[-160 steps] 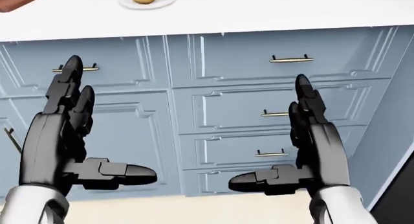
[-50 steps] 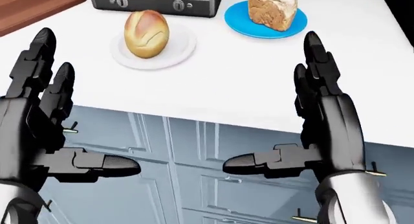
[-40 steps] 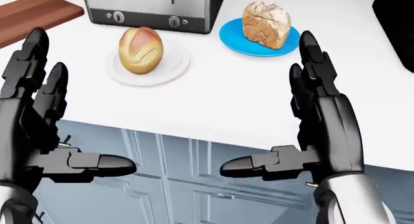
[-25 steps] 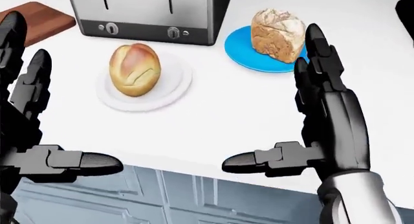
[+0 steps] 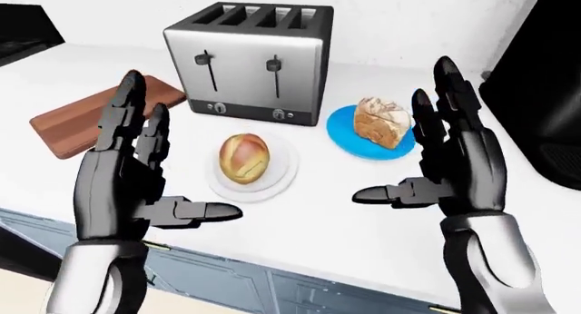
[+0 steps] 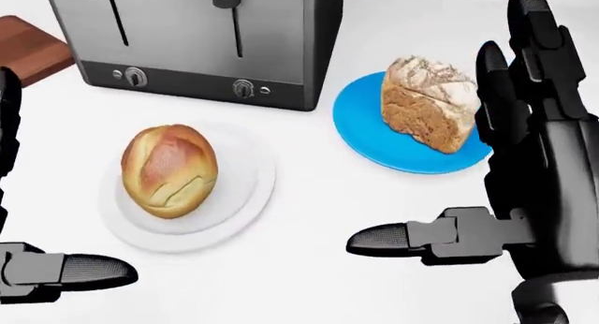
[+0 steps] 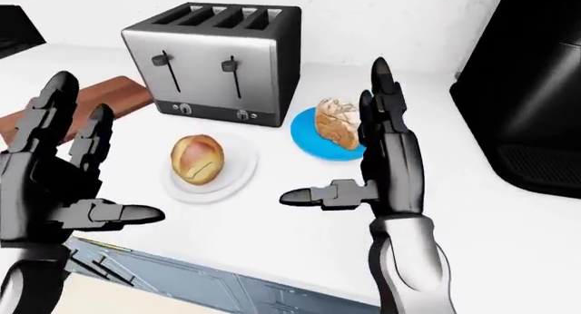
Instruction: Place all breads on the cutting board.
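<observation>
The whole view has swung up from the drawer fronts to the white surface (image 5: 363,239), so the robot has risen and closed in, and both breads have come within reach. The round roll (image 5: 245,157) sits on a white plate (image 5: 281,181) at the centre; at about two o'clock from it the brown loaf (image 5: 381,122) stands on a blue plate (image 5: 349,138). The cutting board (image 5: 86,120) lies bare at ten o'clock, left of the toaster (image 5: 250,62). The left robot hand (image 5: 136,171) and right robot hand (image 5: 445,164) hover spread wide, holding nothing; no bread is moved yet.
</observation>
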You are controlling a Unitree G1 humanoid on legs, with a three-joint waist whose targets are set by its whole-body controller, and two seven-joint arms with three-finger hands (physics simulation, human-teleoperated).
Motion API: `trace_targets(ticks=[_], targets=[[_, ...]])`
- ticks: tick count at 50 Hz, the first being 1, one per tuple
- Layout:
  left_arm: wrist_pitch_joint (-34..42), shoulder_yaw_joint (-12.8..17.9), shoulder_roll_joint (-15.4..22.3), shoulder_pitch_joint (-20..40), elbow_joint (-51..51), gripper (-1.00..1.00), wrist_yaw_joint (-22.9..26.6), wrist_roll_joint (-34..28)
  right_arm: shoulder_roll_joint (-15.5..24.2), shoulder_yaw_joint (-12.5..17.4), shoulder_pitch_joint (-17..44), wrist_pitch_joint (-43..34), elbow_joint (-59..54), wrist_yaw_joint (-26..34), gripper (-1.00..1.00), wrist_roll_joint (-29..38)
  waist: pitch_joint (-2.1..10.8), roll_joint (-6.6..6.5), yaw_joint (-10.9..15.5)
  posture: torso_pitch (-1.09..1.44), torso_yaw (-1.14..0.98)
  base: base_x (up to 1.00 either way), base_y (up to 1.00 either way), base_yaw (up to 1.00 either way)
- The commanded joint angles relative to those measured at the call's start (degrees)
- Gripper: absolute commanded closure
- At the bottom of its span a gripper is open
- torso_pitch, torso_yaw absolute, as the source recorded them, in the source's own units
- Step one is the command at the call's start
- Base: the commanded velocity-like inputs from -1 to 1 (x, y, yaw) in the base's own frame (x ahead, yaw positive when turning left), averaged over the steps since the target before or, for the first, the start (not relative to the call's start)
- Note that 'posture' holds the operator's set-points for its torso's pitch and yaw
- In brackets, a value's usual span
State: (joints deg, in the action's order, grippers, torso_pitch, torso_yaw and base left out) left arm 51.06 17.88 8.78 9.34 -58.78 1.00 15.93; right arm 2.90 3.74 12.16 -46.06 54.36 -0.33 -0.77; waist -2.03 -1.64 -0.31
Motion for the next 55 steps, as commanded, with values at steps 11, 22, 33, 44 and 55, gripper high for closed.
trace_targets(ticks=[11, 22, 33, 44, 55], targets=[[-2.4, -1.2, 3.1, -1.3, -1.2, -1.0, -4.0, 5.0, 3.5, 3.3, 6.3, -8.2, 2.7, -1.2, -1.0, -0.9, 1.6, 1.79, 0.8, 0.0, 0.0, 0.0, 0.0, 0.0], [-4.7, -1.5, 7.7, -2.4, -1.2, -1.0, -9.9, 12.0, 6.2, 4.9, 14.4, -9.4, -8.5, -1.8, -1.0, 1.5, 0.72, 0.99, 0.2, 0.0, 0.0, 0.0, 0.0, 0.0], [-4.5, -2.1, 6.5, -2.4, -1.2, -1.0, -8.6, 10.2, 9.4, 6.2, 22.3, -9.4, -19.3, -3.2, -1.0, 0.0, 0.29, 1.18, 0.5, 0.0, 0.0, 0.0, 0.0, 0.0], [-3.8, -2.8, 5.5, -1.7, -1.2, -1.0, -7.8, 9.0, 11.7, 5.5, 30.4, -3.7, -36.3, -4.5, -1.0, -1.1, 0.44, 0.79, 0.5, 0.0, 0.0, 0.0, 0.0, 0.0], [-2.6, -2.1, 5.7, -0.7, -1.2, -1.0, -7.4, 9.5, 11.4, 2.9, 34.5, 0.7, -45.7, -2.7, -1.0, 4.6, 0.42, 0.34, 0.7, 0.0, 0.0, 0.0, 0.0, 0.0]])
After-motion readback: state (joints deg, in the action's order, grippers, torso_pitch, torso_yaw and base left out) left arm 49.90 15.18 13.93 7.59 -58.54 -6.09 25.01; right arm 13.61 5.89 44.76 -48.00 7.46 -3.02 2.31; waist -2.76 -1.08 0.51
